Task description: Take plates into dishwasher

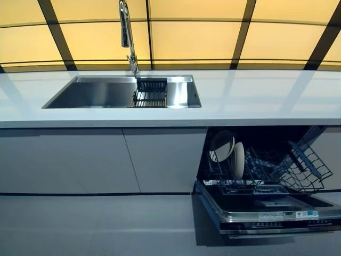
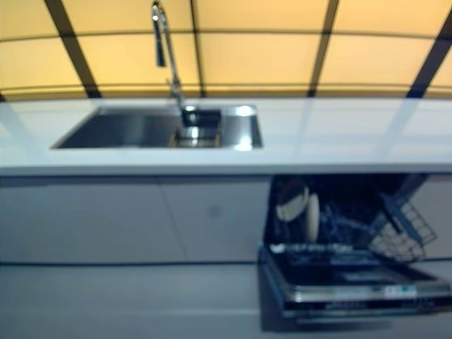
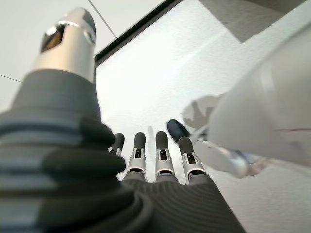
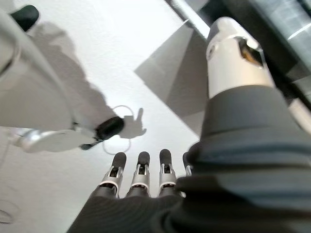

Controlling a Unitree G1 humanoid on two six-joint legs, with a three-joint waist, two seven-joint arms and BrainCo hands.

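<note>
2 plates (image 1: pixel 229 150) are standing upright in the open dishwasher (image 1: pixel 266 210) rack. Left hand (image 3: pixel 155 160) and right hand (image 4: pixel 141 177) are hanging empty, fingers straight. Door label writing unreadable.

The left hand (image 3: pixel 160 165) and the right hand (image 4: pixel 141 177) each have silver fingers with dark tips; behind the fingers sits a dark ribbed cover.
</note>
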